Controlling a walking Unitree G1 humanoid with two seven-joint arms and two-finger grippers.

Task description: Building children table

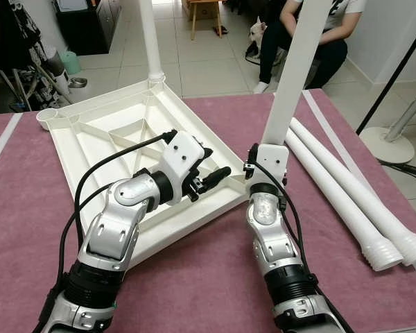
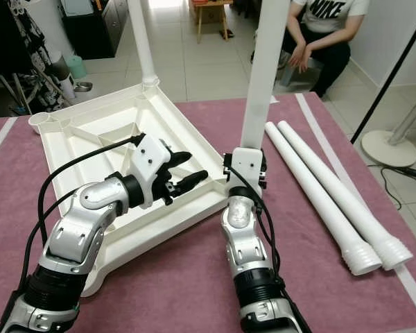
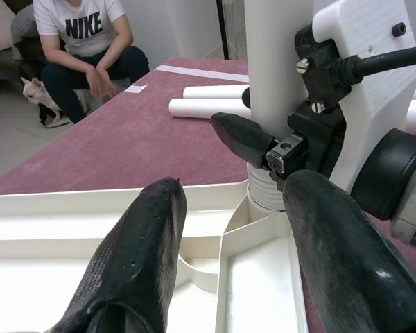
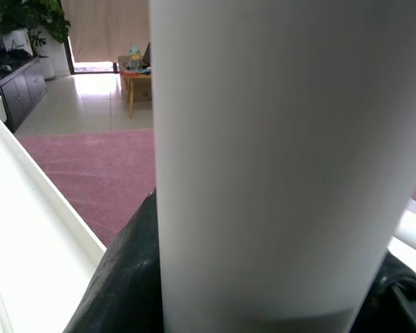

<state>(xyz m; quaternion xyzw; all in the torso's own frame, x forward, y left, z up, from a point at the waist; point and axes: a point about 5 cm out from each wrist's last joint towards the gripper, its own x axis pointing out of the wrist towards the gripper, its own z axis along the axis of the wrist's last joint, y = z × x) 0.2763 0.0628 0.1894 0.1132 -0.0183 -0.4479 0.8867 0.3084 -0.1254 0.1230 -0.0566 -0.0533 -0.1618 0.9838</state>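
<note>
Maroon mat over tiled floor; left gripper fingers wide; right gripper fingers clamp upright table leg.

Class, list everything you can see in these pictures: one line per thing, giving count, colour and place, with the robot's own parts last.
Tabletop: one, white, upside down on the mat.
Fitted leg: one, white, upright at the tabletop's far corner.
Held leg: one, white, upright at the right-hand corner.
Loose legs: two, white, lying on the mat's right.
Mat: one, maroon, under everything.
Person: one, seated beyond the mat.
Dog: one, pale, beside the person.
Left gripper: black fingers, open over the tabletop.
Right gripper: shut on the held leg.
</note>
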